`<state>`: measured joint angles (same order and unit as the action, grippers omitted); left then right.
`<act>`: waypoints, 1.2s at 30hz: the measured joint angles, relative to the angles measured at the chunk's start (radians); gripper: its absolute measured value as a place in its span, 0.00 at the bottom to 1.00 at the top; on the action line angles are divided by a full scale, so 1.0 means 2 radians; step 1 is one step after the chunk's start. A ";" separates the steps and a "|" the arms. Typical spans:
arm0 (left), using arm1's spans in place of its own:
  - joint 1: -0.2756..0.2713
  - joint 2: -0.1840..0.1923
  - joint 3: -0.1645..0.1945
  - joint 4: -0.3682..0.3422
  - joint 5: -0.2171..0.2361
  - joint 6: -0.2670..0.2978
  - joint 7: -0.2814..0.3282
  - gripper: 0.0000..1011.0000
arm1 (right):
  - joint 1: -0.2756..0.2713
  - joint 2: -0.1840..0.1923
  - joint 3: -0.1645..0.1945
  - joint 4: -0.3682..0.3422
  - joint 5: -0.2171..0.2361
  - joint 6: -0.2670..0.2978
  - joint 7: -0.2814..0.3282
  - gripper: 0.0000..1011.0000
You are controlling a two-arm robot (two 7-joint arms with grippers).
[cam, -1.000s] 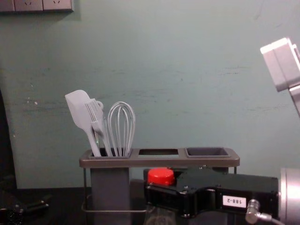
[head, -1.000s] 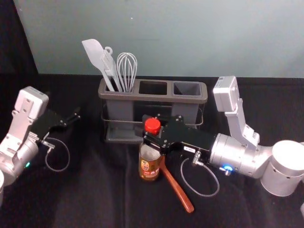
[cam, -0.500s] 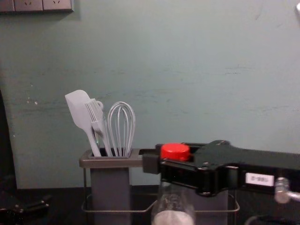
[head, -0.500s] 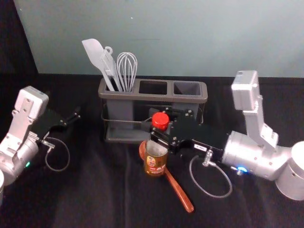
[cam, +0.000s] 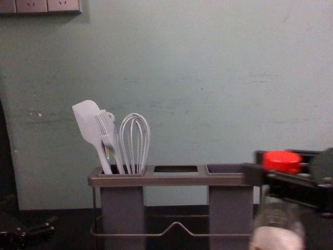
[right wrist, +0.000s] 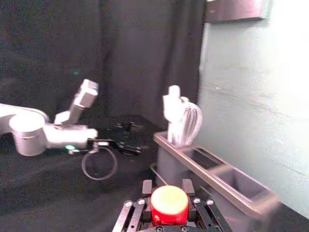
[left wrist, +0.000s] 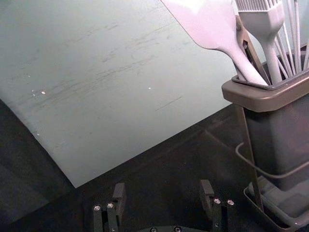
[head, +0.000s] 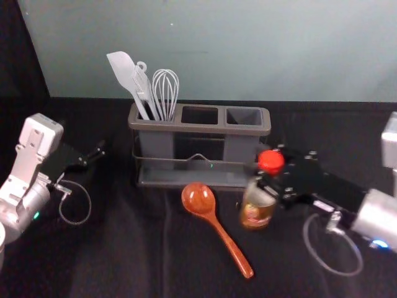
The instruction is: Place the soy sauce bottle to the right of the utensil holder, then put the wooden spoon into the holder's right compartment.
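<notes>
While a grey-green wall [head: 279, 56] rises at the back, black cloth [head: 124, 261] spreads beneath the work, and the utensil holder [head: 198, 127] stands along its far side. The left gripper [head: 99, 152] is parked at the left, well apart from the holder, its jaws spread. The right gripper [head: 270, 177] is at the holder's front right corner, its jaws clamped on the soy sauce bottle [head: 257, 208] just below the red cap [head: 271, 161]. Bottle and gripper thus stand before the holder's right end. The wooden spoon [head: 198, 200] lies on the cloth in front of the holder, to the left of the bottle and apart from it, bowl toward the holder. A white spatula [head: 123, 67], a whisk [head: 165, 90] and a brush [head: 142, 84] fill the left compartment.

The right wrist view adds a dark curtain [right wrist: 140, 53] beyond the left arm and looks onto the cap between the fingers; the chest view adds a socket panel [cam: 47, 6] high on the wall. The left wrist view brings out a slim brown piece [left wrist: 246, 43] beside the spatula, partly covered, its kind unclear.

In the chest view the bottle's base is cut off, and whether it touches the cloth cannot be told. The right arm runs out of the head view at the edge.
</notes>
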<state>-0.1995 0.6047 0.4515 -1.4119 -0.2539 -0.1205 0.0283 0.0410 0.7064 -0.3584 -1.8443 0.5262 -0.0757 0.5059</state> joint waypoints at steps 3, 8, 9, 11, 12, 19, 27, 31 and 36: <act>0.000 0.000 0.000 0.000 0.000 0.000 0.000 0.99 | -0.020 0.007 0.018 -0.004 0.003 -0.008 -0.008 0.37; 0.000 0.000 0.000 0.000 0.000 0.000 0.000 0.99 | -0.052 0.016 0.050 -0.005 0.003 -0.020 -0.023 0.37; 0.000 0.000 0.000 0.000 0.000 0.000 0.000 0.99 | -0.055 0.017 0.054 -0.004 0.003 -0.021 -0.025 0.38; 0.000 0.000 0.000 0.000 0.000 0.000 0.000 0.99 | -0.063 0.018 0.064 -0.003 0.000 -0.024 -0.029 0.37; 0.000 0.000 0.000 0.000 0.000 0.000 0.000 0.99 | -0.065 0.019 0.070 -0.003 -0.002 -0.025 -0.032 0.37; 0.000 0.000 0.000 0.000 0.000 0.000 0.000 0.99 | -0.065 0.013 0.088 0.010 -0.009 -0.025 -0.039 0.37; 0.000 0.000 0.000 0.000 0.000 0.000 0.000 0.99 | -0.039 -0.002 0.091 0.039 -0.016 -0.021 -0.031 0.38; 0.000 0.000 0.000 0.000 0.000 0.000 0.000 0.99 | -0.018 -0.012 0.088 0.060 -0.021 -0.019 -0.021 0.37; 0.000 0.000 0.000 0.000 0.000 0.000 0.000 0.99 | 0.002 -0.023 0.084 0.082 -0.027 -0.018 -0.011 0.38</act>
<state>-0.1995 0.6047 0.4514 -1.4120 -0.2539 -0.1205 0.0283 0.0441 0.6596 -0.1897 -1.6810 0.4730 -0.1112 0.4848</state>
